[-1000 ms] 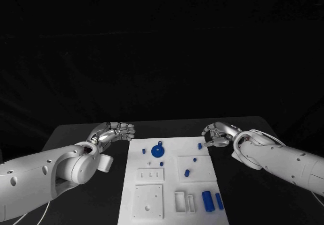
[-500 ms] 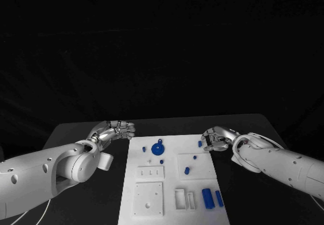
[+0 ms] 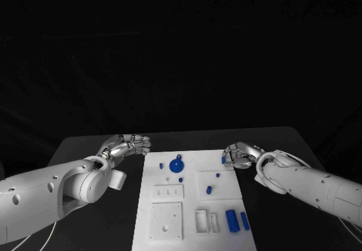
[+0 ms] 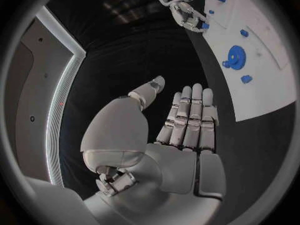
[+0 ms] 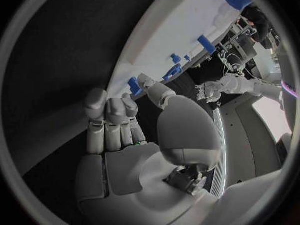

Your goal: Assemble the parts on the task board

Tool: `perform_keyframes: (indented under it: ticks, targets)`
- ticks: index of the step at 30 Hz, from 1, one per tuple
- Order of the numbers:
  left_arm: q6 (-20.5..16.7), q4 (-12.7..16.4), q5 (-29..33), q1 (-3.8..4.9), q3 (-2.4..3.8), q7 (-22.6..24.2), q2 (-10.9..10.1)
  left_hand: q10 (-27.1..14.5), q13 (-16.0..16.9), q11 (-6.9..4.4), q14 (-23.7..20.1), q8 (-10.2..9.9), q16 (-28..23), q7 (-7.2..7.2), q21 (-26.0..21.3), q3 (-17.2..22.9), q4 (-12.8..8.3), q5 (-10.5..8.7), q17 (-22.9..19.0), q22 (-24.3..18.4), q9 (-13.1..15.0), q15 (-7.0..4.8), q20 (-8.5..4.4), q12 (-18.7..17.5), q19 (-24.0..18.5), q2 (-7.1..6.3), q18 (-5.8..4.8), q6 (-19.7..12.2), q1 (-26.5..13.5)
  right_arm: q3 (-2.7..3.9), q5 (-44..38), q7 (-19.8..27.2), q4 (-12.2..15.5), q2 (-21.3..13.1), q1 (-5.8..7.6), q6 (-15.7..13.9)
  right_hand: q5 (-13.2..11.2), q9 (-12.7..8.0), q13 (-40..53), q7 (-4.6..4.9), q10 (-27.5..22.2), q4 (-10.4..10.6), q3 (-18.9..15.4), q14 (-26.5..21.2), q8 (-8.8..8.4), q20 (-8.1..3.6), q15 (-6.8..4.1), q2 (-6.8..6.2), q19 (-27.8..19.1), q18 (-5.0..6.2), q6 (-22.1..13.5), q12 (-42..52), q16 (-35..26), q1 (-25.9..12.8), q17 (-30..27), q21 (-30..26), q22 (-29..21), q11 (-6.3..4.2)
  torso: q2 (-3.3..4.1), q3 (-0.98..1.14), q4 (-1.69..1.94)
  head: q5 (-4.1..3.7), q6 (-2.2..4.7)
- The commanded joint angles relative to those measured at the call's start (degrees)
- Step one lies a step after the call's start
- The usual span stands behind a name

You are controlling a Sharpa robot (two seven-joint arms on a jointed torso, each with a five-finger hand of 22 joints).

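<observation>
The white task board (image 3: 190,209) lies in the middle of the table. On it are a blue disc (image 3: 176,167), several small blue parts and two blue cylinders (image 3: 236,221) near the front right. My right hand (image 3: 238,156) sits at the board's far right edge, fingers curled. Its thumb reaches a small blue part (image 3: 224,159) standing there, the same small blue part (image 5: 134,85) lying beside the fingertips (image 5: 128,104). I cannot tell whether it is pinched. My left hand (image 3: 128,145) hovers off the board's far left corner, with its fingers (image 4: 187,115) partly curled and nothing in them.
White blocks stand on the near half of the board: a slotted one (image 3: 167,194), a square plate (image 3: 166,222) and a bracket (image 3: 205,223). Black table (image 3: 98,219) shows on both sides of the board. My left forearm (image 3: 45,193) lies along the left side.
My right hand has moved a little left and down at the board's far right edge, by the small blue part there. The left hand has barely moved.
</observation>
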Motion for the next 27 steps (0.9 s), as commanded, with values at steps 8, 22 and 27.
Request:
perform_keyframes:
  ticks: [8, 22, 27]
  targets:
    - [1.1, 0.0, -0.3, -0.02, 0.04, 0.6, 0.1, 0.5, 0.0, 0.01, 0.3, -0.1, 0.2, 0.04, 0.1, 0.0, -0.3, -0.33, 0.1, 1.1, -0.1, 0.02, -0.08, 0.2, 0.1, 0.06, 0.97, 0.3, -0.7, -0.09, 1.5, 0.2, -0.8, 1.1, -0.55, 0.8, -2.4, -0.1, -0.1, 0.72, -0.8, 1.0, 2.7, -0.2, -0.07, -0.17, 0.05, 1.01, 0.0, 6.27, 1.2, 0.2, -0.2, -0.1, 0.2, 0.0, 0.9, 0.43, 0.00, -0.06, 0.00, 0.20, -0.19]
    - [1.1, 0.0, -0.3, -0.03, 0.04, 0.5, 0.0, 0.4, 0.0, 0.05, 0.3, -0.1, 0.2, 0.07, 0.1, 0.0, -0.3, -0.32, 0.1, 1.1, -0.1, 0.02, -0.09, 0.1, 0.1, 0.08, 0.95, 0.2, -0.8, -0.10, 1.5, 0.2, -1.3, 1.1, -0.64, 0.8, -3.0, 0.1, -0.1, 0.39, -0.7, 1.2, 4.2, -0.2, 0.48, -0.23, -0.25, 1.58, 0.0, 6.27, 2.3, 0.2, -0.2, 0.1, 0.3, 0.1, 1.0, 0.12, -0.05, -0.04, -0.10, 0.29, -0.24]
    - [1.1, 0.0, -0.3, -0.03, 0.04, 0.5, 0.0, 0.4, 0.0, 0.05, 0.3, -0.1, 0.2, 0.07, 0.1, 0.0, -0.3, -0.32, 0.1, 1.1, -0.1, 0.02, -0.09, 0.1, 0.1, 0.08, 0.95, 0.2, -0.8, -0.10, 1.5, 0.3, -1.2, 1.2, -0.64, 0.9, -3.0, 0.1, -0.1, 0.35, -0.7, 1.3, 4.4, -0.2, 0.52, -0.25, -0.29, 1.60, 0.0, 6.27, 2.4, 0.2, -0.2, 0.1, 0.3, 0.1, 1.0, 0.09, -0.04, -0.03, -0.12, 0.33, -0.26]
